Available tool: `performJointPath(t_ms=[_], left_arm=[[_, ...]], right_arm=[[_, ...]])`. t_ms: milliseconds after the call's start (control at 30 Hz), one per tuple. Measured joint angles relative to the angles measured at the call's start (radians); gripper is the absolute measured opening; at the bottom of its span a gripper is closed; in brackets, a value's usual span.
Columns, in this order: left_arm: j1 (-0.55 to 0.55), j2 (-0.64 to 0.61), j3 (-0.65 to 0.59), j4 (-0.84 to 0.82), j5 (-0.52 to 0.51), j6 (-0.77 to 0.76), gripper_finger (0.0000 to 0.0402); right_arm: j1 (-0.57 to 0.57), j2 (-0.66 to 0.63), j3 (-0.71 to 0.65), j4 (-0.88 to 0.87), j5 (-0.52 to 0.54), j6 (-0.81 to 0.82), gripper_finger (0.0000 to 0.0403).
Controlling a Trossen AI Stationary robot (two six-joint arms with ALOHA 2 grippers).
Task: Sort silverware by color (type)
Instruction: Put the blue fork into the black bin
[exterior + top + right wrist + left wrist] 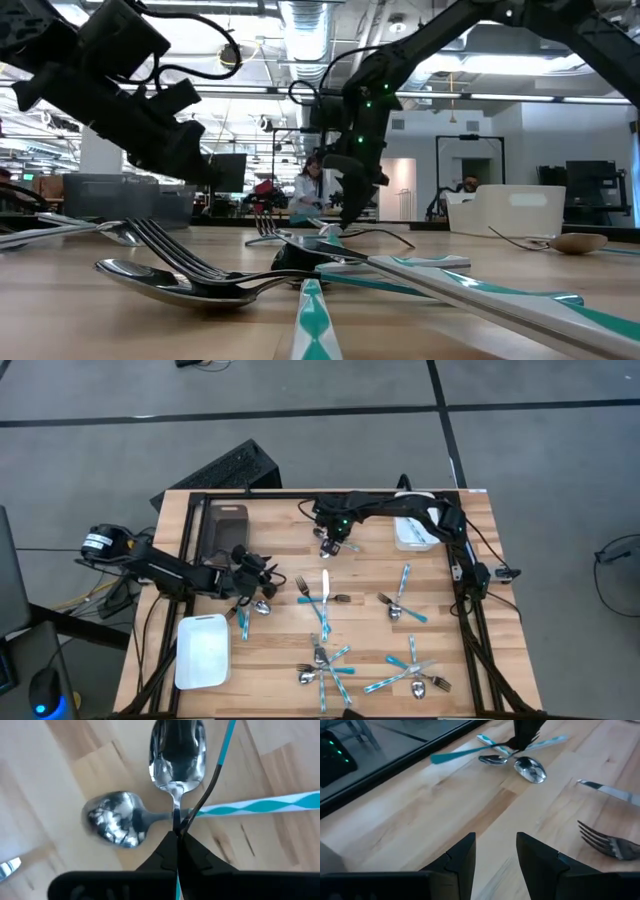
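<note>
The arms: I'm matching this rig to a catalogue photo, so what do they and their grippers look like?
Both are dark, jointed arms with black cables along them. The left arm carries a white label at its base end; the right arm shows a small green light near the wrist. The left gripper has two flat, black, wedge-shaped fingers.

You've got silverware scattered over the table's middle and near edge, one tray at the near left, another tray far right.

right gripper over silverware on table, left gripper nearby.
</note>
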Motion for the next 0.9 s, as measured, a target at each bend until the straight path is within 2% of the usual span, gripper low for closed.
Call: performJointPath(t_ms=[167, 267, 333, 400, 600, 767, 900], left_arm=[[0.000, -0.123, -0.001, -0.100, -0.011, -0.020, 0.0130], [0.016, -0.163, -0.001, 0.012, 0.021, 0.045, 0.0130], [0.041, -0.159, -0.001, 0.133, 0.121, 0.127, 0.0130], [0.052, -0.146, 0.000, 0.214, 0.178, 0.122, 0.0130], [0.064, -0.116, -0.001, 0.366, 0.200, 0.178, 0.0130], [0.057, -0.006, 0.019, 0.583, 0.356, 0.351, 0.0130], [0.045, 0.111, 0.108, 0.643, 0.440, 0.433, 0.0130]], right_arm=[[0.011, -0.071, -0.004, -0.020, -0.001, -0.015, 0.0026], [0.034, -0.140, -0.077, 0.063, 0.000, -0.007, 0.0023], [0.062, -0.202, -0.180, 0.203, 0.002, 0.015, 0.0023], [0.106, -0.276, -0.318, 0.389, 0.017, 0.047, 0.0023], [0.289, -0.425, -0.666, 0.973, 0.182, 0.061, 0.0023], [0.419, -0.451, -0.811, 1.396, 0.217, -0.012, 0.0023], [0.479, -0.438, -0.851, 1.556, 0.217, -0.077, 0.0023]])
